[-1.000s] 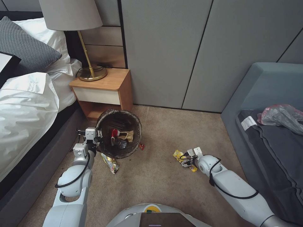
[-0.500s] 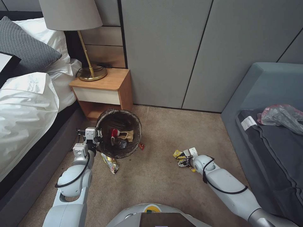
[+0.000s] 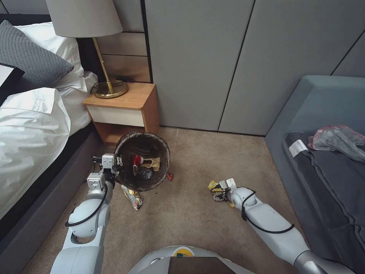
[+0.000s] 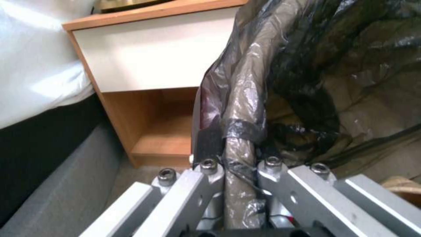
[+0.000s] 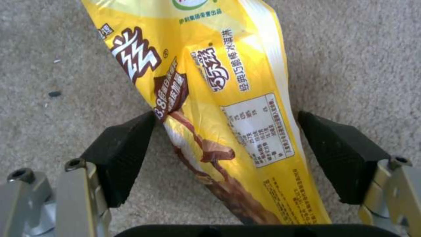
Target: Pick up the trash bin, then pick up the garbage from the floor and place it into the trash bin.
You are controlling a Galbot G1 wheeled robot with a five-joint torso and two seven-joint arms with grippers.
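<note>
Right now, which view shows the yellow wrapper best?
The right wrist view: the yellow wrapper lies flat on the carpet between the open right gripper. The head view shows it small, partly behind that gripper. The left wrist view faces the trash bin.

Right gripper [image 3: 217,192] now lower, astride yellow wrapper [image 5: 210,108].

— What is the left gripper [image 4: 239,164] doing?

— It is clamping its fingers [image 4: 210,171] on the rim of the trash bin [image 4: 206,131], pinching the brown bag [image 4: 307,65] folded over the edge.

— What is sitting behind it?

— A wooden nightstand [image 4: 149,65] with a white drawer front is standing just beside the bin, and white bedding [image 4: 35,65] is hanging next to that.
</note>
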